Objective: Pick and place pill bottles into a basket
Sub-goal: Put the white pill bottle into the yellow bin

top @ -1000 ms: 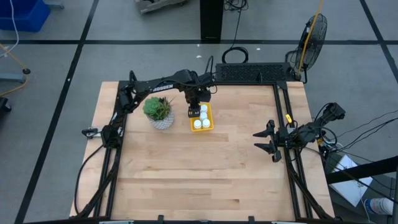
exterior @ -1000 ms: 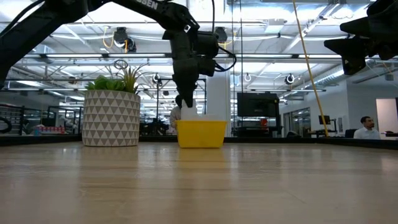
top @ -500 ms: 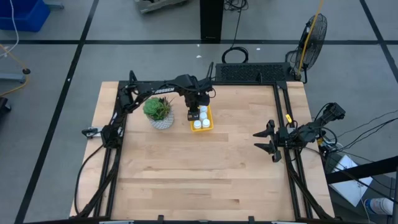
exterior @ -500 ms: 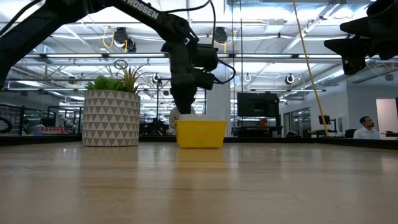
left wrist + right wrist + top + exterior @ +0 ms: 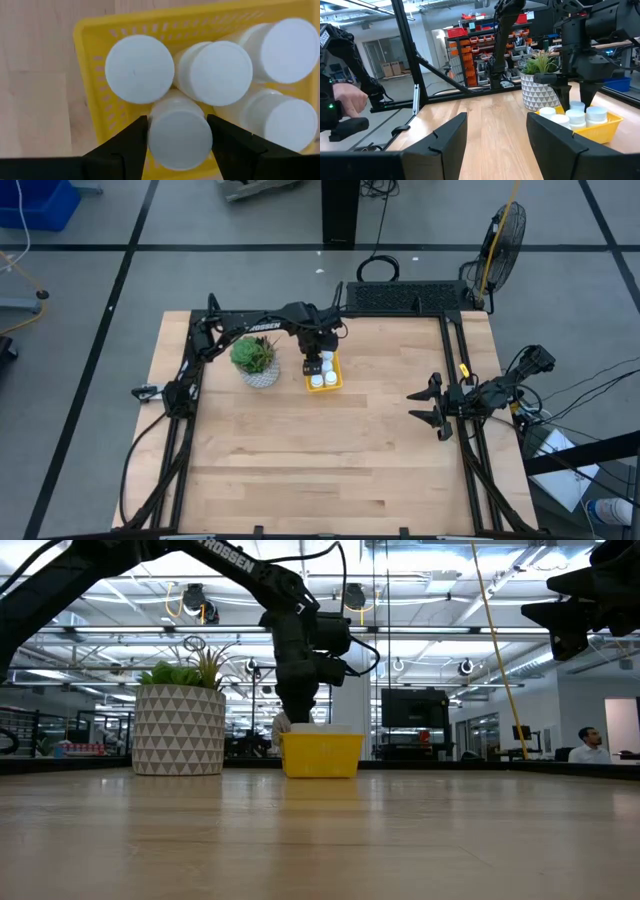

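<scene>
The yellow basket [image 5: 95,85] [image 5: 340,372] stands at the table's far middle, beside the plant pot, with several white-capped pill bottles [image 5: 215,72] upright in it. My left gripper [image 5: 178,145] [image 5: 313,361] points down into the basket's far left corner, open. Its fingers stand close on either side of one bottle [image 5: 180,132] that rests on its base among the others. In the low view the basket's wall [image 5: 322,755] hides the fingertips. My right gripper [image 5: 412,406] waits open at the table's right edge, holding nothing.
A green succulent in a patterned whitish pot [image 5: 256,360] [image 5: 180,728] stands just left of the basket, close to my left arm. The near half of the wooden table [image 5: 320,470] is bare. A person's hand [image 5: 347,102] shows beyond the table in the right wrist view.
My left gripper has come down into the yellow basket with a pill bottle between its fingers. That bottle now stands in the basket among the others.
</scene>
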You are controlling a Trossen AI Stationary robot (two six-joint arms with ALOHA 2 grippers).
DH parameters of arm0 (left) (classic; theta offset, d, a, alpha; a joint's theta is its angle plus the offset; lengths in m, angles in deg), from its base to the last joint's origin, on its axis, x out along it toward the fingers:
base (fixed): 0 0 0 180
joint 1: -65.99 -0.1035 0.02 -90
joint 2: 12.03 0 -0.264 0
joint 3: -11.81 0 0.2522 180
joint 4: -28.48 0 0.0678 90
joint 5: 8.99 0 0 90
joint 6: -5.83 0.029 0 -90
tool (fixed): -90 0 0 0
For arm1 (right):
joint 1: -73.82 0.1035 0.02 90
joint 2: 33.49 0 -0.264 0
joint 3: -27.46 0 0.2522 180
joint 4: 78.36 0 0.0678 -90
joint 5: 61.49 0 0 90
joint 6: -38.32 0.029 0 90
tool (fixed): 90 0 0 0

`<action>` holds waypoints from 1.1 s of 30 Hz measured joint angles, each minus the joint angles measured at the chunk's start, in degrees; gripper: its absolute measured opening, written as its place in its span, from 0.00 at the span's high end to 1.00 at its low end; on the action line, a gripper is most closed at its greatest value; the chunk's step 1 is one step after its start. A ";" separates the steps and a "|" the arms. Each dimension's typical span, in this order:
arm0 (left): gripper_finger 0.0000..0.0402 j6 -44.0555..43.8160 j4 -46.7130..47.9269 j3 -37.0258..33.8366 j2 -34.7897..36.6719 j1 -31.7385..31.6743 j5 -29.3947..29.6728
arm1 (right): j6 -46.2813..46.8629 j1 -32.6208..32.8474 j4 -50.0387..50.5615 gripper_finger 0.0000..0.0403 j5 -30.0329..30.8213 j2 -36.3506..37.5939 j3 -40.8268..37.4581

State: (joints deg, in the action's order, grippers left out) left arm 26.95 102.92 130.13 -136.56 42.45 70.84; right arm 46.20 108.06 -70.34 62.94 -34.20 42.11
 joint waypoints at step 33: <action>0.45 -0.17 0.28 0.36 1.06 0.01 2.78 | 0.00 -0.02 -0.01 0.51 0.00 0.00 -0.02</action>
State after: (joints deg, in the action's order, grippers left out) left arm 26.78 103.20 130.49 -135.50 42.46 73.62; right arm 46.20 108.04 -70.35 62.94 -34.20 42.09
